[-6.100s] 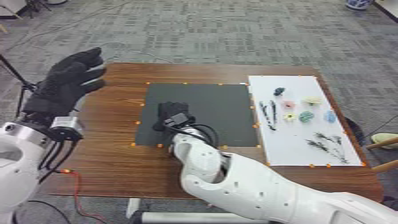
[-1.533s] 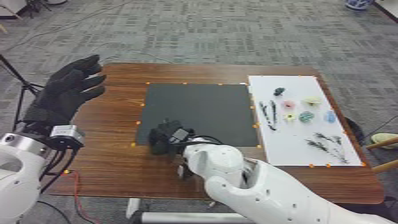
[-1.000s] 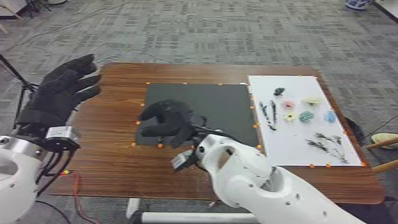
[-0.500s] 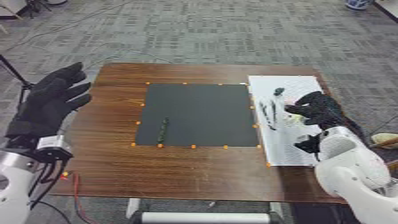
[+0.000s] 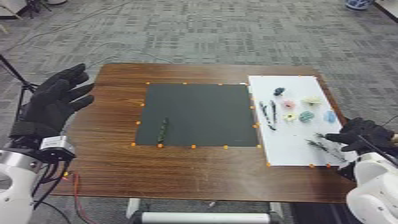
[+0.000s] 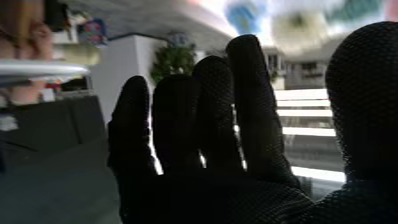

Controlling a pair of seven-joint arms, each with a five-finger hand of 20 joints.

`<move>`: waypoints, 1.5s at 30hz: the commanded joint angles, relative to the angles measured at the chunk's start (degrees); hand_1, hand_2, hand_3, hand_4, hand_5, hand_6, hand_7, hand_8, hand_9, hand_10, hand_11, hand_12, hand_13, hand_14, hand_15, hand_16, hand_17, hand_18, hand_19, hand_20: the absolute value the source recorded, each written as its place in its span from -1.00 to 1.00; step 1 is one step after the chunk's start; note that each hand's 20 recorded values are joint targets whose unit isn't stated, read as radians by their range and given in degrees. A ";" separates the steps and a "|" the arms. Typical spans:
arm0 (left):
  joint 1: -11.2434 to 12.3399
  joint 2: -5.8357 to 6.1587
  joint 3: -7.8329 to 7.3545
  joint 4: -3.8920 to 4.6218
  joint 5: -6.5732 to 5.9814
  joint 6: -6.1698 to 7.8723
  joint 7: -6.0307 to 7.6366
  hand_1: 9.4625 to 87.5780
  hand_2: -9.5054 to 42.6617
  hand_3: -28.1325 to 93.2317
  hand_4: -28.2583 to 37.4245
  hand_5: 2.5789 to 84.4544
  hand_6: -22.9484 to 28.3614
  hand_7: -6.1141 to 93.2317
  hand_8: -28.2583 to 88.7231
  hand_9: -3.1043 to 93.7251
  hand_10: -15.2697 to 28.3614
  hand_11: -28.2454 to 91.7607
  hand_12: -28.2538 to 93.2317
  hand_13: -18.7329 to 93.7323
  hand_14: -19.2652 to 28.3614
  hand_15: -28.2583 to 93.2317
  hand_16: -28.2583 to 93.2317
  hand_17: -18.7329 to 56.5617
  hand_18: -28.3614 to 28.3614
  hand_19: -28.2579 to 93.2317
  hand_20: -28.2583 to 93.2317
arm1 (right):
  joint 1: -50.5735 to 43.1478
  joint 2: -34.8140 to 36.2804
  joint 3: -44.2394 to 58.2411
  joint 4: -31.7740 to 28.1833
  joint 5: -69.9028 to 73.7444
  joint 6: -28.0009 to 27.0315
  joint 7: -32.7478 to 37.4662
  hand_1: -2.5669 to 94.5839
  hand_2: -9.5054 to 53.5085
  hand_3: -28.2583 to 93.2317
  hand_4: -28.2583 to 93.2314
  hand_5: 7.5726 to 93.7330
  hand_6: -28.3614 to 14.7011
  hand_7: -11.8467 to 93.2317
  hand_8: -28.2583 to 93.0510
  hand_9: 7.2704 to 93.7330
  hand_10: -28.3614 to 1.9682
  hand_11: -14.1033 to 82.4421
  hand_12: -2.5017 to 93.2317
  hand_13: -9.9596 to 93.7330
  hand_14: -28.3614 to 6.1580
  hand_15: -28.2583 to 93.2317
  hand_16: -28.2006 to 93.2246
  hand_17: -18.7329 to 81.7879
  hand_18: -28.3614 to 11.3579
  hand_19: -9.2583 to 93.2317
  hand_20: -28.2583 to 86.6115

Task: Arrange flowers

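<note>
A dark green stem (image 5: 163, 131) lies on the near left part of the black mat (image 5: 204, 107). To the right, the white sheet (image 5: 289, 156) bears flower heads (image 5: 306, 117), dark stems (image 5: 273, 114) and leafy sprigs (image 5: 317, 145). The right hand (image 5: 366, 136), fingers straight and released, is at its right edge, beside the sprigs. The left hand (image 5: 51, 100), at left, has relaxed fingers.

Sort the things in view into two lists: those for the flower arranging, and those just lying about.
For the job:
dark mat
green stem on it
white sheet
small flowers, dark stems and leafy sprigs on it

Just lying about, it seems:
red cable at the table's near edge
blue-and-white pot
</note>
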 commanded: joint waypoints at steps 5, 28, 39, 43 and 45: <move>1.19 -0.76 -0.40 -0.32 0.35 -0.08 -0.44 -0.56 -0.86 0.58 -0.97 -0.53 -0.05 -0.39 -0.71 -0.60 0.12 -0.15 -0.21 -0.52 0.34 0.19 -0.63 -0.77 0.66 0.10 -0.37 | -4.44 -0.84 0.72 2.09 -1.48 -1.94 2.89 -0.31 -1.00 0.61 -1.00 0.16 0.28 -0.30 -0.75 0.02 -0.02 0.53 0.09 0.01 -0.33 0.77 0.20 -0.37 -0.67 0.50 0.37; 1.80 -0.40 -1.28 -0.54 0.25 0.51 -0.43 -0.56 -0.85 0.58 -0.96 -0.53 -0.05 -0.39 -0.71 -0.60 0.13 -0.16 -0.21 -0.52 0.33 0.19 -0.63 -0.77 0.66 0.10 -0.37 | 0.80 2.24 -7.10 3.71 -7.66 13.71 0.22 -0.14 -0.94 0.89 -0.89 0.49 0.32 0.24 -0.20 0.47 0.13 0.43 0.48 0.33 -0.15 0.82 0.28 -0.22 -0.60 0.58 0.37; 2.13 -0.51 -1.76 -0.76 0.15 0.82 -0.26 -0.56 -0.85 0.58 -0.97 -0.53 -0.05 -0.39 -0.71 -0.60 0.13 -0.16 -0.22 -0.52 0.34 0.19 -0.63 -0.77 0.66 0.10 -0.37 | 0.54 1.43 -4.51 3.15 -7.70 4.44 7.29 -0.29 -1.00 0.86 -0.91 0.30 0.30 0.26 -0.23 0.26 -0.02 0.60 0.26 0.23 -0.28 0.83 0.31 -0.26 -0.66 0.58 0.39; 1.67 -0.45 -1.64 -0.60 0.16 0.82 -0.35 -0.56 -0.80 0.58 -0.96 -0.53 -0.05 -0.39 -0.71 -0.60 0.13 -0.16 -0.22 -0.52 0.34 0.19 -0.63 -0.77 0.66 0.10 -0.37 | 0.02 0.58 -3.30 2.30 -4.87 2.01 5.56 -0.38 -1.00 0.87 -0.92 0.24 0.24 0.22 -0.27 0.18 -0.07 0.62 0.25 0.17 -0.34 0.83 0.31 -0.29 -0.68 0.56 0.39; 1.78 -0.64 -1.71 -0.68 0.09 0.75 -0.33 -0.56 -0.80 0.58 -0.96 -0.53 -0.05 -0.39 -0.71 -0.60 0.13 -0.16 -0.22 -0.52 0.34 0.19 -0.63 -0.78 0.66 0.10 -0.37 | -0.14 0.36 -3.06 2.02 -4.16 2.18 4.68 -0.44 -1.00 0.88 -0.93 0.23 0.21 0.21 -0.38 0.16 -0.08 0.63 0.25 0.15 -0.36 0.83 0.31 -0.30 -0.68 0.56 0.38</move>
